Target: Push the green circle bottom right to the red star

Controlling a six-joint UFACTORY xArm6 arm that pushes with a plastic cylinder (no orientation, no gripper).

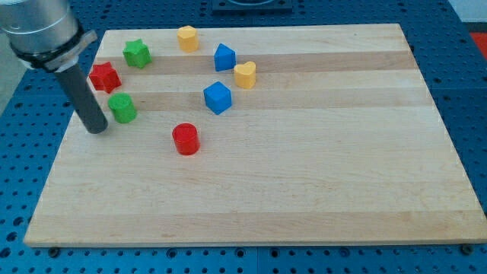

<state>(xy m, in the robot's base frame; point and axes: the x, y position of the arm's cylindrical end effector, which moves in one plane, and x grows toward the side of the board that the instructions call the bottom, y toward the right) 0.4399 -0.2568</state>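
Note:
The green circle (122, 108) sits on the wooden board near the view's left, just below and right of the red star (105, 77); a small gap shows between them. My tip (97, 129) rests on the board just left of and slightly below the green circle, close to it. The dark rod rises up and to the left from the tip, passing left of the red star.
A green star (137, 53) lies above right of the red star. A yellow hexagon (187, 37), a blue block (224, 57), a yellow heart (244, 74), a blue cube (218, 97) and a red cylinder (185, 138) lie further right. The board's left edge (67, 144) is near.

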